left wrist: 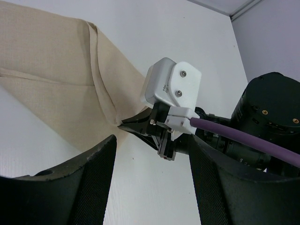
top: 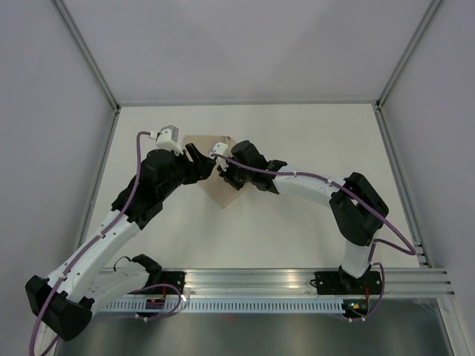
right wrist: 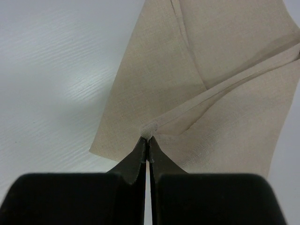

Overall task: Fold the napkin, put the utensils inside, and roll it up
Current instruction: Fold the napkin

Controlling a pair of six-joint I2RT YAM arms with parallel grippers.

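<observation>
Your right fingers (right wrist: 143, 157) are pinched shut on a raised crease of the beige napkin (right wrist: 225, 61), which lies partly folded on the desk (top: 297, 141) toward its far side, while your left fingers (top: 197, 160) stand wide, holding nothing, just beside that pinch

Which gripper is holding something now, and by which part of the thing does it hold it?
The right gripper, shut, pinches the plain beige woven cloth napkin at a small fold on its edge. The open left gripper holds nothing.
</observation>
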